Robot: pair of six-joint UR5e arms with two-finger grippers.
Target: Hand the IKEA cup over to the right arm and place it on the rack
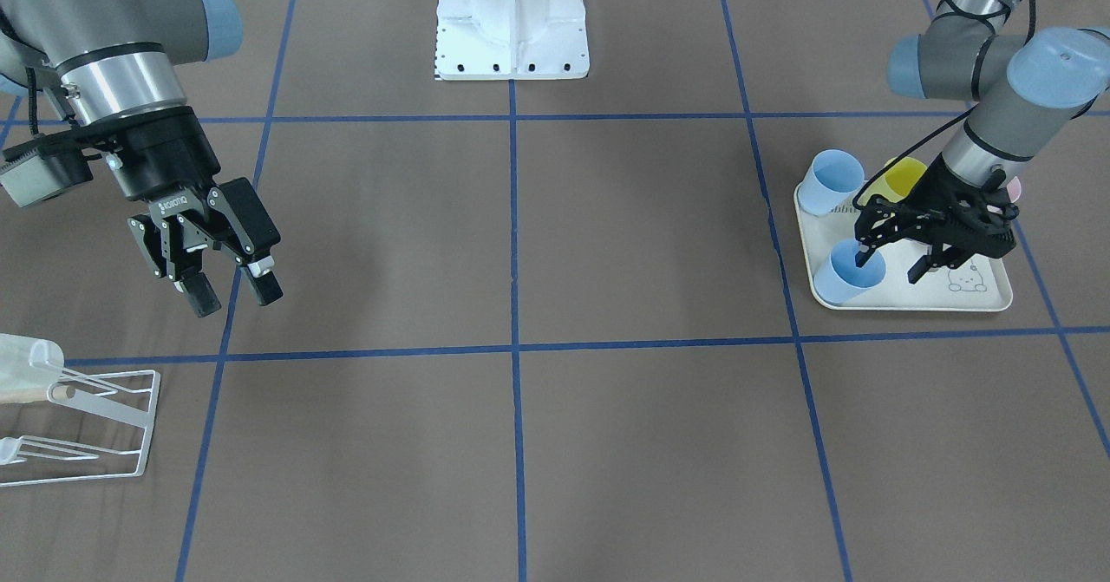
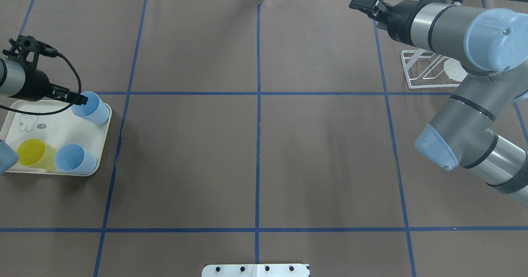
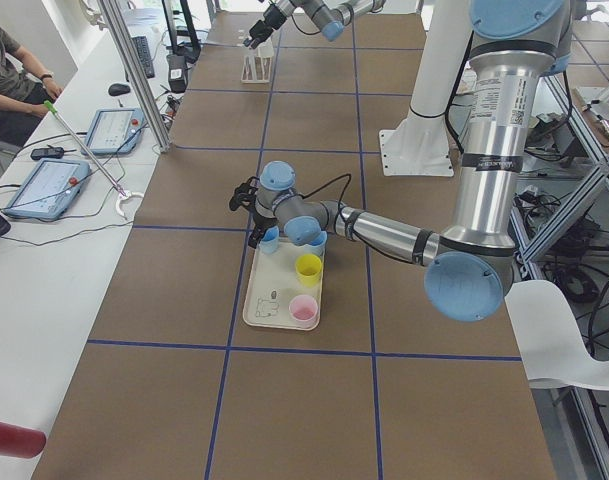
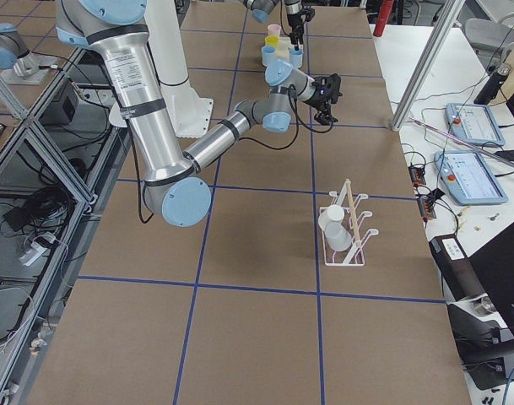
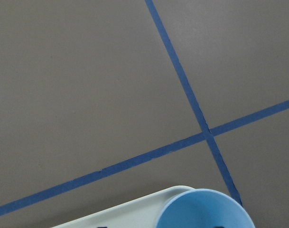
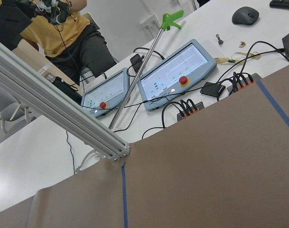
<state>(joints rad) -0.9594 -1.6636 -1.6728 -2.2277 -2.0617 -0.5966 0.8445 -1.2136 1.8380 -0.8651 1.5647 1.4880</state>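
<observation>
Left gripper, jaws spread, straddles blue cup wall on tray, unclamped; right gripper gaping, empty. Handover and rack remain.

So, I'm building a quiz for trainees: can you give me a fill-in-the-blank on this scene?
1. The left end effector has one finger inside a ___ cup.
2. That cup stands on a ___.
3. The right end effector is empty and ___.
Missing words: blue; tray; open.
</observation>
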